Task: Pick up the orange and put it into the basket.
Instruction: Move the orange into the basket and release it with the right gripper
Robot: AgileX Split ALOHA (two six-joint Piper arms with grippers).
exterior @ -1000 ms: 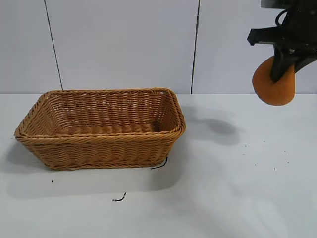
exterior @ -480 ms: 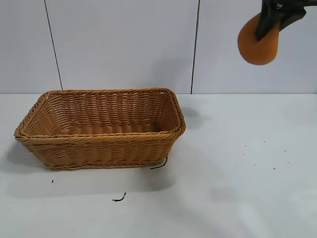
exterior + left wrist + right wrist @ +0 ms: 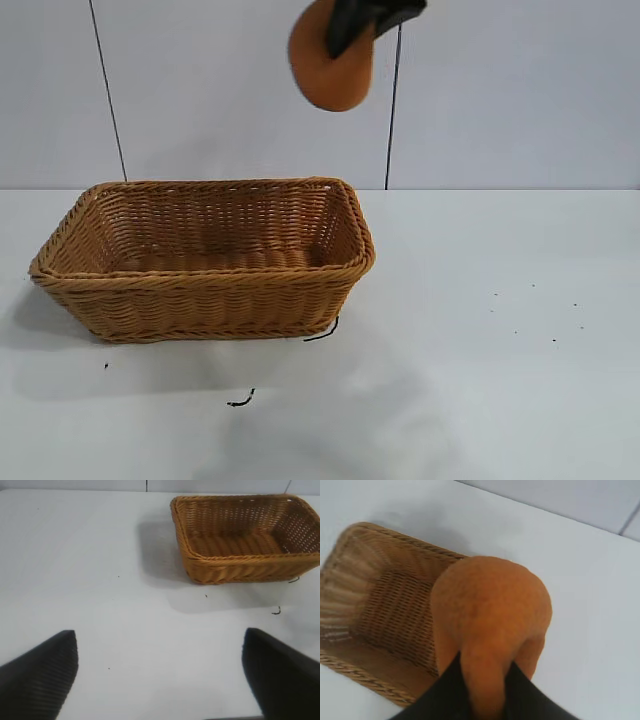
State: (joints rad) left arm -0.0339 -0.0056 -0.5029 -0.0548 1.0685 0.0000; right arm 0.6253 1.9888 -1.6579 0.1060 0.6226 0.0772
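Exterior, carry: the right gripper [image 3: 350, 25] holds the orange [image 3: 328, 62] clamped high in the air, above the basket's far right corner, well clear of the rim.
Exterior, basket: the basket [image 3: 205, 284] sits on the white table [image 3: 500, 380], tan wicker with flared sides and a braided rim; nothing shows inside it.
Exterior, risk: released from this height near the corner, the rounded fruit could likely strike the rim or bounce out; the springy weave would not damp it much.
Left wrist, idle arm: the left gripper [image 3: 160, 675] hangs spread wide over bare table, its dark ribbed fingers [image 3: 40, 672] holding nothing, the basket [image 3: 240, 562] well apart.
Right wrist, grip: dark fingers [image 3: 445, 692] pinch a narrow lobe of the orange [image 3: 490, 610], whose skin looks smooth.
Right wrist, risk: so small a purchase could let the fruit slip early, over the basket [image 3: 375, 610] edge.
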